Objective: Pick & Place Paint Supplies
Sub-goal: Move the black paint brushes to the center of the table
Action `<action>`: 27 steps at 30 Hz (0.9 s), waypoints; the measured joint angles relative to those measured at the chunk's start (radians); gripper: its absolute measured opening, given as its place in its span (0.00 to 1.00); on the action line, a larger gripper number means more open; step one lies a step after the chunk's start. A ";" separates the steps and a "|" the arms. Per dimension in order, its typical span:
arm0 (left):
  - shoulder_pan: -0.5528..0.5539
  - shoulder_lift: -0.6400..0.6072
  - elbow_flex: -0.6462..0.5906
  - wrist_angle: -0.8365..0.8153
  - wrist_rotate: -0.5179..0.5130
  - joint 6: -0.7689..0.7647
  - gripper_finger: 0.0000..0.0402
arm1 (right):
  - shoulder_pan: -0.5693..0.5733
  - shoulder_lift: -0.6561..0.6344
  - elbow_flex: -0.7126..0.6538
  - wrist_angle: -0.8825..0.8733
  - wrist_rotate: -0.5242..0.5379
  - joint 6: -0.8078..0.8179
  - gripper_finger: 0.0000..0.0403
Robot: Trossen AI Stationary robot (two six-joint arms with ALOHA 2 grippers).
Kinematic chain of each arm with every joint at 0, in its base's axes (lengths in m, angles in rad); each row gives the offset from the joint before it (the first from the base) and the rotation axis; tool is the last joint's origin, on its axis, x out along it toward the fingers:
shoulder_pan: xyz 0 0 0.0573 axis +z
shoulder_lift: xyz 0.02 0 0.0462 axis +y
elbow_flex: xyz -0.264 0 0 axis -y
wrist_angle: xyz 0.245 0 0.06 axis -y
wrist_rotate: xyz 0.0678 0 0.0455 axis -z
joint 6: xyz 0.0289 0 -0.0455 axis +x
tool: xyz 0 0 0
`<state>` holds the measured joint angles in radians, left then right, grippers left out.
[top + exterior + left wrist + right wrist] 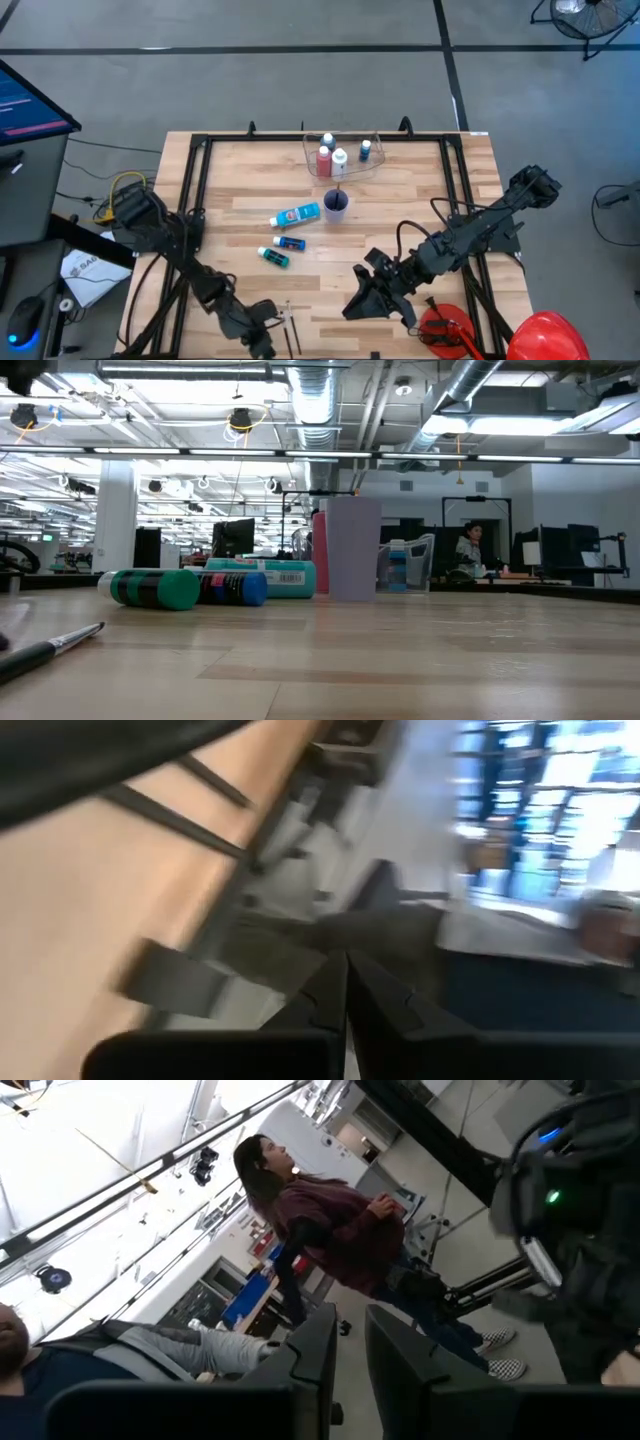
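An open-plan lab: exposed ceiling ducts (318, 405), rows of monitors (232, 537), concrete floor (300, 90).

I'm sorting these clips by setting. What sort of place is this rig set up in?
Probably an open-plan lab or office workshop: exposed ceiling ducts and strip lights overhead, rows of desks with monitors behind the wooden table, and a person seated at a workstation.

Wooden table (420, 200): near the cup (336, 204) lie three paint tubes (296, 215), a tub (352, 166) behind, brushes (291, 333) far off.
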<state>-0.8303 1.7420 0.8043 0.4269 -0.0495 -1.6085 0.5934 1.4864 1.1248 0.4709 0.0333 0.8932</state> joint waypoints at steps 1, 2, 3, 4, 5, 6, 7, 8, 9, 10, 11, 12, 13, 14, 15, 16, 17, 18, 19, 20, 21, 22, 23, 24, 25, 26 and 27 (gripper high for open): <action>0.009 0.000 0.029 -0.077 0.005 0.018 0.00 | 0.000 0.000 0.000 0.000 0.006 -0.002 0.12; 0.018 0.000 0.060 -0.155 0.005 0.038 0.00 | 0.000 0.000 0.000 0.000 0.015 -0.002 0.12; 0.025 0.000 0.089 -0.232 0.008 0.059 0.00 | 0.000 0.000 0.000 0.000 0.019 -0.002 0.12; 0.032 0.002 0.119 -0.302 0.012 0.083 0.00 | 0.000 0.000 0.000 0.000 0.020 -0.002 0.12; 0.041 0.007 0.145 -0.358 0.014 0.106 0.00 | 0.000 0.000 0.000 0.000 0.020 -0.002 0.12; 0.049 0.015 0.168 -0.399 0.015 0.128 0.00 | 0.000 0.000 0.000 -0.001 0.020 -0.002 0.12; 0.055 0.020 0.181 -0.426 0.019 0.151 0.00 | 0.000 0.000 0.000 -0.001 0.020 -0.002 0.12; 0.060 0.025 0.190 -0.446 0.026 0.167 0.00 | 0.000 0.000 0.000 0.000 0.020 -0.002 0.12; 0.065 0.033 0.201 -0.452 0.040 0.176 0.00 | 0.000 0.000 0.000 0.000 0.020 -0.002 0.12; 0.071 0.040 0.207 -0.452 0.061 0.179 0.00 | 0.000 0.000 0.000 -0.001 0.020 -0.002 0.12; 0.073 0.042 0.207 -0.461 0.081 0.180 0.00 | 0.000 0.000 0.000 -0.001 0.020 -0.002 0.12; 0.073 0.042 0.207 -0.480 0.094 0.179 0.00 | 0.000 0.000 0.000 -0.001 0.020 -0.002 0.12; 0.072 0.048 0.206 -0.491 0.104 0.177 0.00 | 0.000 0.000 0.000 -0.001 0.020 -0.002 0.12; 0.072 0.053 0.206 -0.499 0.110 0.171 0.00 | 0.000 0.000 0.000 -0.001 0.020 -0.002 0.12; 0.072 0.055 0.205 -0.516 0.110 0.171 0.00 | 0.000 0.000 0.000 -0.001 0.020 -0.002 0.12; 0.072 0.055 0.204 -0.523 0.110 0.172 0.00 | 0.000 0.000 0.000 -0.001 0.020 -0.002 0.12; 0.072 0.056 0.205 -0.512 0.110 0.173 0.00 | 0.000 0.000 0.000 -0.001 0.020 -0.002 0.12; 0.072 0.056 0.206 -0.506 0.110 0.175 0.00 | 0.000 0.000 0.000 -0.001 0.020 -0.002 0.12; 0.073 0.056 0.206 -0.509 0.110 0.183 0.00 | 0.000 0.000 0.000 -0.003 0.020 -0.002 0.12; 0.073 0.058 0.206 -0.512 0.109 0.188 0.00 | 0.000 0.000 0.000 -0.004 0.020 -0.002 0.12; 0.073 0.058 0.206 -0.514 0.108 0.188 0.00 | 0.000 0.000 0.000 -0.009 0.020 -0.002 0.12; 0.076 0.058 0.206 -0.515 0.106 0.190 0.00 | 0.000 0.000 0.000 -0.018 0.020 -0.002 0.12; 0.079 0.058 0.206 -0.515 0.101 0.192 0.00 | 0.000 0.000 0.000 -0.026 0.020 -0.002 0.12; 0.080 0.058 0.206 -0.516 0.098 0.194 0.00 | 0.000 0.000 0.000 -0.028 0.020 -0.002 0.12; 0.080 0.058 0.206 -0.519 0.089 0.195 0.00 | 0.000 0.000 0.000 -0.028 0.020 -0.002 0.12; 0.080 0.058 0.206 -0.526 0.073 0.197 0.00 | 0.000 0.000 0.000 -0.029 0.020 -0.002 0.12; 0.080 0.058 0.206 -0.536 0.056 0.198 0.00 | 0.000 0.000 0.000 -0.032 0.020 -0.002 0.12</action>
<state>-0.7502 1.8004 1.0100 -0.1087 0.0067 -1.4105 0.5934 1.4868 1.1244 0.4387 0.0528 0.8917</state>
